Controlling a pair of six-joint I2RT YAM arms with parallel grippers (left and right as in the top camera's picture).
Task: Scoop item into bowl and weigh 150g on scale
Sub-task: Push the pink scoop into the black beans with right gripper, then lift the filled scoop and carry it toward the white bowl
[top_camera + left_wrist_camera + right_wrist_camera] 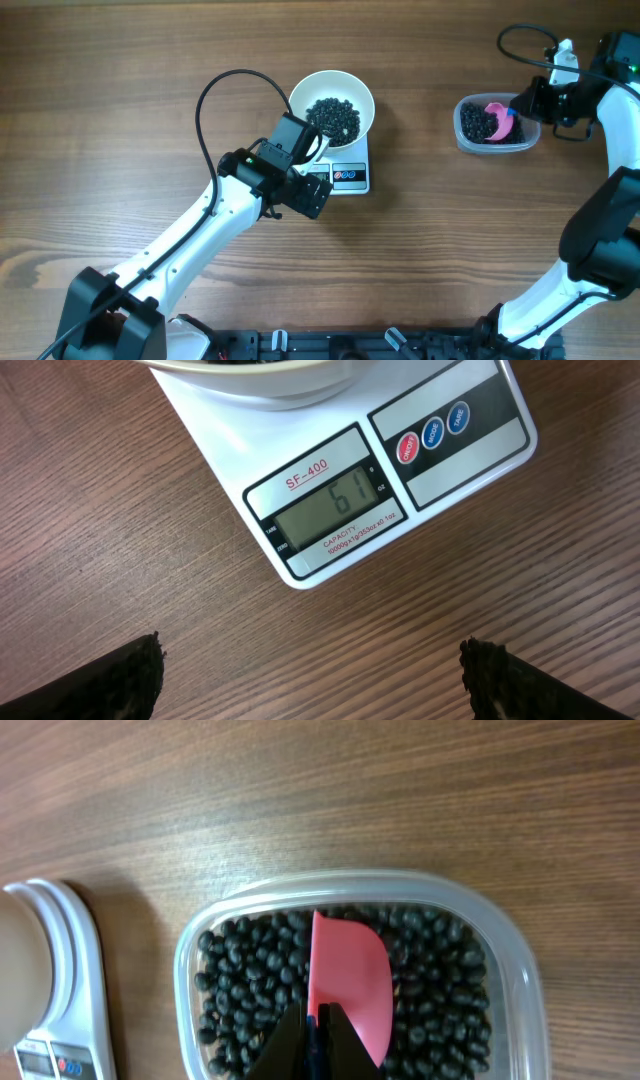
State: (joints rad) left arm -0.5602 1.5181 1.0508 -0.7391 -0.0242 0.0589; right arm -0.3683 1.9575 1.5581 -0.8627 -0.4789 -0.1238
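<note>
Some of the black beans sit in the white bowl on the scale, just ahead of my left gripper. Its jaws stand spread wide with nothing in them, and the display reads 61. The other beans fill the clear tub under my right gripper, which is clamped tight on the pink scoop lying on them.

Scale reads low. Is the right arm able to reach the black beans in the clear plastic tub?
Likely yes: right gripper, shut on pink scoop, hangs over the beans in the lidless tub.
</note>
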